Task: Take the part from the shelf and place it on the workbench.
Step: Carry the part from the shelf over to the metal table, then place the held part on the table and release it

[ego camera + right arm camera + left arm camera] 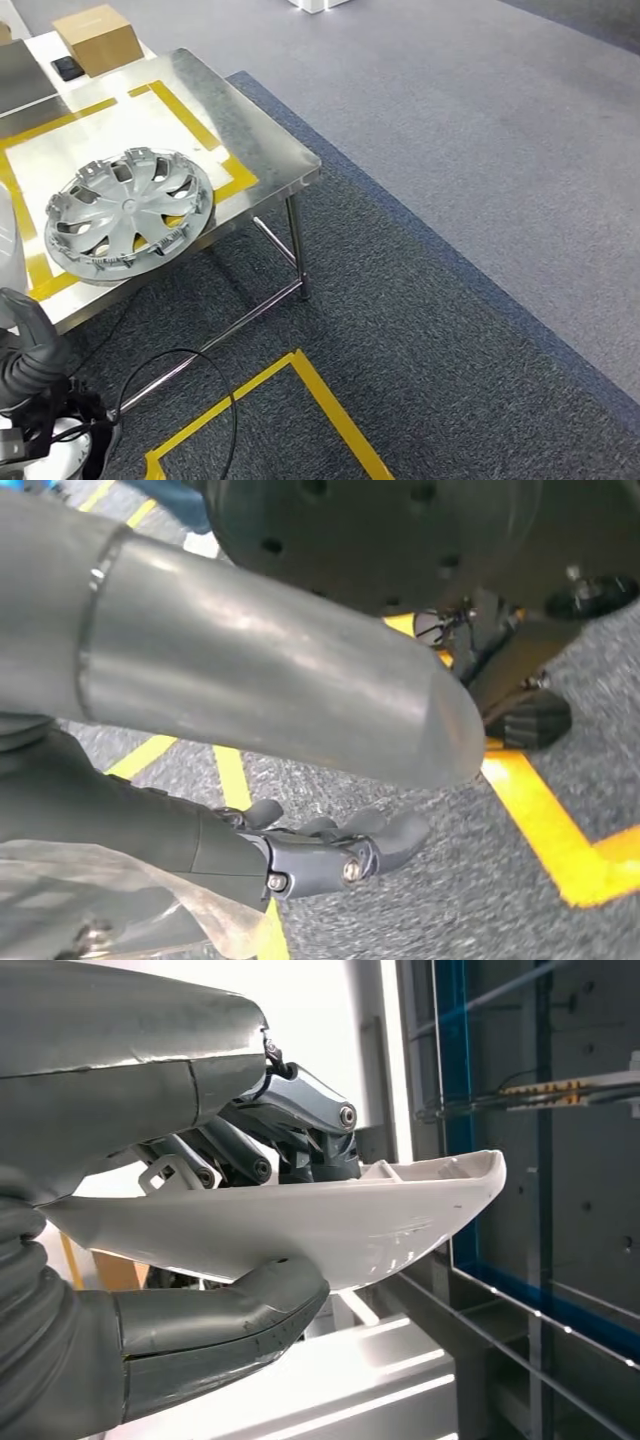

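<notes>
The left hand (249, 1230) gripped the white part (392, 1215) at its rim: the thick thumb (249, 1305) pressed one face, and the darker fingers (302, 1125) curled over the other side, so the part was pinched between them. In the left wrist view the part was held off any surface, in front of a metal shelf frame (543, 1160) with blue edging.

In the head view, one silver wheel cover (128, 213) lay flat on the steel workbench (272, 150), across the yellow tape rectangle (189, 115). One cardboard box (98, 38) and one small dark device (67, 68) sat at the bench's far end. One yellow tape outline (317, 395) marked the carpet near the bench.

The right hand (317, 855) hung above the carpet, its fingers (377, 838) loosely extended, slightly apart and holding nothing.
</notes>
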`<control>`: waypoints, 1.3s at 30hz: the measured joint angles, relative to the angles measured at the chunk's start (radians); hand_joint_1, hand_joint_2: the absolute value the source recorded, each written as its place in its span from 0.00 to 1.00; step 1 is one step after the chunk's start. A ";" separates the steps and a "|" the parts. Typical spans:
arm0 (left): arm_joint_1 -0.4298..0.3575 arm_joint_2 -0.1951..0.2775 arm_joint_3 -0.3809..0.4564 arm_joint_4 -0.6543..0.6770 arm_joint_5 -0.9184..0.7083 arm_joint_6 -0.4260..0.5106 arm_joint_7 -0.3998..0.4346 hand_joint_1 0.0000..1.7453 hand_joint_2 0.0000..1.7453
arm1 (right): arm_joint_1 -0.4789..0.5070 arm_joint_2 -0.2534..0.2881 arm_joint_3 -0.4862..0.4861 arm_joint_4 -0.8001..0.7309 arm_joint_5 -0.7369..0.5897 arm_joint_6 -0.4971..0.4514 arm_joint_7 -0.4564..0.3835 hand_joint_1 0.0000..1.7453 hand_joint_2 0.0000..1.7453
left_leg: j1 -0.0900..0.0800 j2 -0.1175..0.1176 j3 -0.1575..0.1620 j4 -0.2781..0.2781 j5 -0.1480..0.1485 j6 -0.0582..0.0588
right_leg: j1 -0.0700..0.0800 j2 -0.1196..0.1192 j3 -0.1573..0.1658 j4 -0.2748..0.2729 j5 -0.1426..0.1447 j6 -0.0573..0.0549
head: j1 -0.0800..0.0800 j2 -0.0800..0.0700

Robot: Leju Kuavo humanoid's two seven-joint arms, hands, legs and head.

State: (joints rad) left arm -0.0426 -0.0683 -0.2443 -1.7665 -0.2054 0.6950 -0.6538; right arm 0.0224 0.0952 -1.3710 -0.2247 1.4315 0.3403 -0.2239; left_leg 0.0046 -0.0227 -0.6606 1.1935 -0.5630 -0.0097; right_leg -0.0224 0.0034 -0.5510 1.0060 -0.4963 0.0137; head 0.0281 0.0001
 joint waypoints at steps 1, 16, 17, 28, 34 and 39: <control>0.000 0.000 0.000 0.001 0.000 0.000 0.000 1.00 1.00 | 0.001 0.000 0.000 0.000 0.001 0.000 0.000 0.00 0.00 | 0.001 0.007 -0.030 0.064 -0.026 -0.003 | 0.001 -0.012 0.001 0.000 -0.002 -0.001 | 0.000 0.000; 0.000 0.000 -0.001 0.004 -0.001 0.000 0.000 1.00 1.00 | -0.004 0.001 0.000 0.002 0.002 0.000 0.004 0.00 0.00 | -0.005 0.019 0.088 -0.189 0.099 0.054 | 0.008 -0.010 -0.089 0.218 -0.132 0.041 | 0.010 0.000; 0.002 -0.001 -0.001 0.004 -0.001 0.000 0.000 1.00 1.00 | -0.002 0.001 0.000 0.003 0.002 0.000 0.005 0.00 0.00 | -0.005 0.010 0.089 -0.189 0.098 0.054 | 0.008 -0.007 -0.120 0.271 -0.143 0.043 | 0.010 0.000; 0.005 0.000 -0.001 0.004 -0.002 0.000 0.000 1.00 1.00 | -0.001 0.001 -0.001 0.004 0.001 -0.002 0.007 0.00 0.00 | -0.002 -0.060 0.064 -0.143 0.072 0.013 | -0.004 0.035 -0.006 0.001 0.004 0.014 | 0.006 0.000; 0.006 0.000 -0.002 0.005 -0.001 0.000 0.000 1.00 1.00 | -0.001 0.001 -0.001 0.005 0.002 -0.001 0.007 0.00 0.00 | 0.005 0.013 -0.046 0.093 -0.015 -0.007 | -0.002 -0.039 0.005 -0.001 -0.005 0.002 | -0.002 0.000; 0.005 0.002 -0.002 0.005 -0.001 0.000 0.000 1.00 1.00 | -0.003 0.001 -0.001 0.005 0.004 -0.001 0.006 0.00 0.00 | -0.007 0.076 0.080 -0.163 0.090 0.011 | 0.007 -0.084 0.024 -0.001 -0.020 0.019 | -0.001 0.000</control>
State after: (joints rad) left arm -0.0379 -0.0668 -0.2466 -1.7618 -0.2063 0.6950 -0.6539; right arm 0.0196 0.0957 -1.3718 -0.2195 1.4357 0.3391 -0.2176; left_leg -0.0028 0.0532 -0.5804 1.0308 -0.4729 0.0013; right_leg -0.0154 -0.0803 -0.5274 1.0045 -0.5163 0.0328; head 0.0268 0.0002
